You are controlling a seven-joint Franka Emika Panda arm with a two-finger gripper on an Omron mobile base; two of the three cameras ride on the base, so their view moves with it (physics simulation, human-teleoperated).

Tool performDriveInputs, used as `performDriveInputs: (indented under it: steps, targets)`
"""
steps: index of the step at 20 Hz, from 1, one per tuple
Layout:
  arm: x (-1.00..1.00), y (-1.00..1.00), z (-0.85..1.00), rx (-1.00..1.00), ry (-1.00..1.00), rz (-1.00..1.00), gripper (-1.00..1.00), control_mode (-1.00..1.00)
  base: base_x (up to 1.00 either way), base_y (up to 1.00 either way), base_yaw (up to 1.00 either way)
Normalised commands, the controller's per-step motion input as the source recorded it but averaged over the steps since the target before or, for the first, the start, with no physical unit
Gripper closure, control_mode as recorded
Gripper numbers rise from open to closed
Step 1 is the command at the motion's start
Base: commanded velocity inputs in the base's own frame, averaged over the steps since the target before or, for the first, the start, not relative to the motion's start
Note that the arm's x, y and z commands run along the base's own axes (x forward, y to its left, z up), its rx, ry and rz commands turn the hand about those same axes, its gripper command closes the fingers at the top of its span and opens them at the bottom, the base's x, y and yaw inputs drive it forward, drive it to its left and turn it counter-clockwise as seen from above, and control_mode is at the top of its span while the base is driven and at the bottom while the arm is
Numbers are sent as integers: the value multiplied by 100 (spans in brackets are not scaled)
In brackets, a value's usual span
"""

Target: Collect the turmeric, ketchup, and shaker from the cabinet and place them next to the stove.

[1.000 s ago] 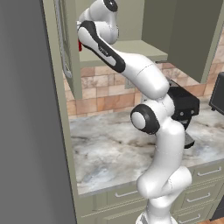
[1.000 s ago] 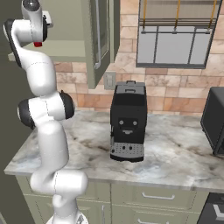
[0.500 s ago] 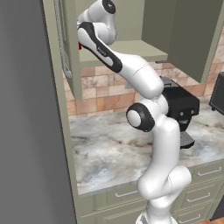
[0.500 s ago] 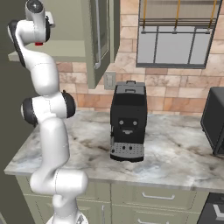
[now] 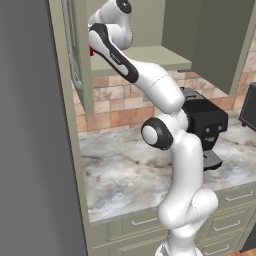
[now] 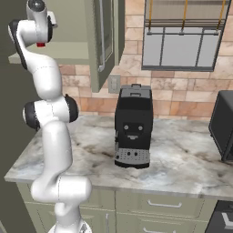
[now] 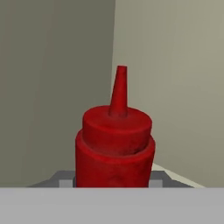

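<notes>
Inside cabinet (image 5: 150, 55), gripper (image 7: 113, 183) pinches unlabelled red ketchup (image 7: 114, 144); no writing readable.

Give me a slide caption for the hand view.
End effector shut on the upright ketchup inside the cabinet.

Ketchup (image 7: 114, 144): solid red, nozzle included. Cabinet (image 5: 150, 56): pale olive-beige; counter (image 5: 125, 170): grey-white marble veining. Coffee machine (image 6: 133, 125): black, against a tan-and-terracotta tiled wall (image 6: 159, 93).

Red ketchup (image 7: 114, 144) upright in cabinet (image 7: 175, 65)
</notes>
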Motion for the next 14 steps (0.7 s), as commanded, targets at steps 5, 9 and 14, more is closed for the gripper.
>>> performDriveInputs:
  steps: [5,9,14]
  targets:
    - [0,0,-5,1,0,0,100,-100,0,0,0]
    - [-1,0,-14,3,0,0,100,-100,0,0,0]
    - [-24,-7,-30,8,-7,0,100,-100,0,0,0]
